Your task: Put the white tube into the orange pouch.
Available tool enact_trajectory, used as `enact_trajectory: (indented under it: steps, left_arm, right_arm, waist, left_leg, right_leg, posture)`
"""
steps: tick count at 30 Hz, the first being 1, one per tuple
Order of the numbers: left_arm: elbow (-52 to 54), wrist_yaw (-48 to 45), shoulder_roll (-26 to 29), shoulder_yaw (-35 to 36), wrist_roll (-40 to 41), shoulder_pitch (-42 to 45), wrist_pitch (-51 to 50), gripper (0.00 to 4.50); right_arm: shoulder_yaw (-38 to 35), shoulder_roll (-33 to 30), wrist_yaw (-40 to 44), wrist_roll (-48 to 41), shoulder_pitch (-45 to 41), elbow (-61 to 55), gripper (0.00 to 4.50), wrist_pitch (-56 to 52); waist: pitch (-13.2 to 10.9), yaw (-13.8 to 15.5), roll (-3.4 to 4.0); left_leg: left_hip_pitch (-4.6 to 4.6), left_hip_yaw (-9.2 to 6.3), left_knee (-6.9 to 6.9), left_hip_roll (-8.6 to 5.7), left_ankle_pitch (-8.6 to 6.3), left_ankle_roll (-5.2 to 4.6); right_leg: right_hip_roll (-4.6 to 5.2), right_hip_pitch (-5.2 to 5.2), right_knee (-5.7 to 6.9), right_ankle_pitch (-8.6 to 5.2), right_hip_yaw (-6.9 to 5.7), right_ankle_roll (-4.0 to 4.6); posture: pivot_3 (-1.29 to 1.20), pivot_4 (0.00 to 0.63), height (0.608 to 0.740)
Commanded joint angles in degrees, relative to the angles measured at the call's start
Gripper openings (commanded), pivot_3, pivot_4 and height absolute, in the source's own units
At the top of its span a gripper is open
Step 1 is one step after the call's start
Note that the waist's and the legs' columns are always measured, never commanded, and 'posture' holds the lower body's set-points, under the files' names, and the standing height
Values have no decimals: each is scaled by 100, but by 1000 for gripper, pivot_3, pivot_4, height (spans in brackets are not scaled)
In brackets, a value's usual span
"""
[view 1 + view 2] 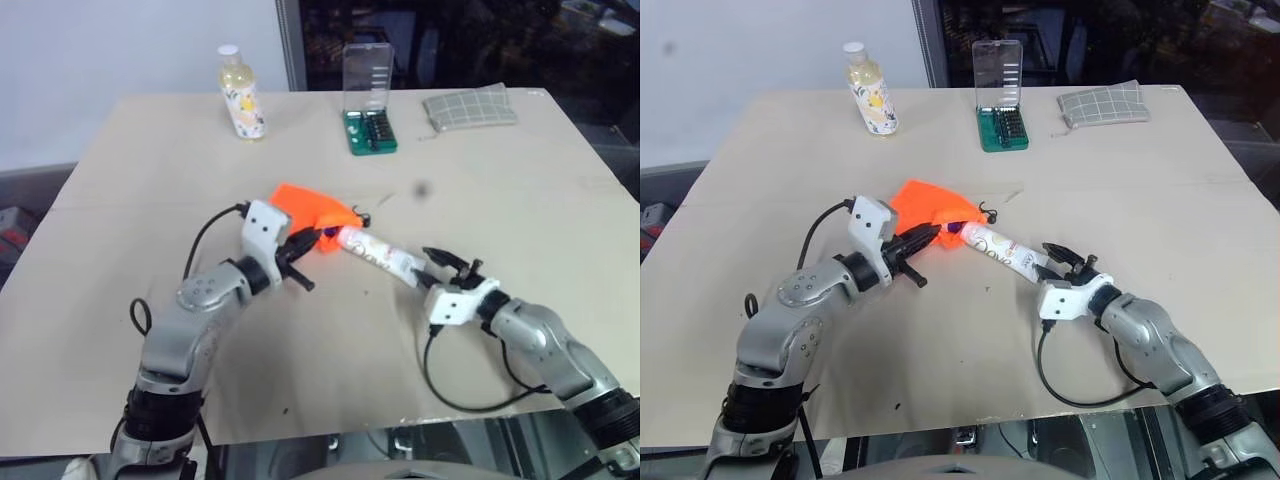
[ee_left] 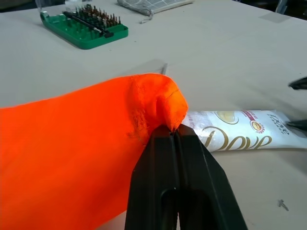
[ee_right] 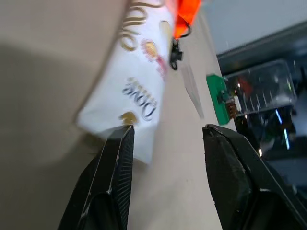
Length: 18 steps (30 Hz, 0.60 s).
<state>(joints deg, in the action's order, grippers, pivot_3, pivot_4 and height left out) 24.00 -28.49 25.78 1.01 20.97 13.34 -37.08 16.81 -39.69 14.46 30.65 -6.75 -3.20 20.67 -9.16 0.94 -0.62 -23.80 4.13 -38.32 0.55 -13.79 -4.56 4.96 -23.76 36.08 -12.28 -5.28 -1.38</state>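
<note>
The right gripper point(image 1: 443, 262), nearest the table's front edge, sits at the crimped tail of the small flat white squeeze tube with gold lettering point(image 1: 375, 252); its two black fingers are spread partway. In the right wrist view one finger point(image 3: 116, 158) lies against the tube's tail corner while the other stands clear, so the tube is judged not to be clamped. The tube's long axis runs from this gripper away toward the bright orange soft fabric pouch point(image 1: 307, 210), and its far end lies at the pouch mouth, apparently just inside the fabric. On the other side of the tube, the left gripper point(image 1: 304, 243) has its fingers pressed together, pinching the pouch rim just beside the tube. The right arm is the nearer to the tube's free end; the coming move is judged to be a push along the tube's axis into the pouch.
</note>
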Motion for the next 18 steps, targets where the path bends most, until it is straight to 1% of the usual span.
enact_trajectory:
  steps: [1,3,6,11,15,18]
  left_arm:
    - [83,15,37,119,-1,50,131,0]
    - [81,28,24,137,-1,43,129,0]
    - [79,44,-13,113,-12,7,143,0]
    - [66,37,-70,44,-24,32,153,0]
    - [82,24,-91,27,-30,66,125,0]
    - [108,24,-89,33,-23,72,104,0]
  right_arm:
    - [-380,-268,-53,100,214,-126,2277,74]
    - [-465,-384,-10,106,278,-150,2277,124]
    - [-384,-452,93,207,249,-116,2277,270]
    - [119,-70,117,699,-323,272,2277,377]
    - [310,231,-246,1111,-848,914,2277,450]
    - [390,306,-373,1162,-1018,1117,2277,606]
  waist:
    - [0,0,0]
    - [0,-6,0]
    - [0,-10,0]
    - [0,-34,-2]
    - [0,-27,-5]
    - [2,-23,-8]
  left_leg:
    - [1,0,0,0,0,0]
    - [3,0,0,1,-1,3]
    - [6,0,-1,1,-4,15]
    - [9,0,-2,4,0,15]
    - [11,0,-2,5,10,14]
    - [12,-1,-4,5,11,16]
  right_leg:
    - [0,1,0,0,0,0]
    - [0,1,2,0,-1,0]
    - [0,1,7,0,0,1]
    - [-4,-1,12,0,1,0]
    - [-6,-1,21,0,2,1]
    - [-5,-1,25,0,1,2]
  posture:
    - [0,150,740]
    - [0,150,740]
    - [0,150,740]
    - [0,150,740]
    - [0,150,740]
    - [0,150,740]
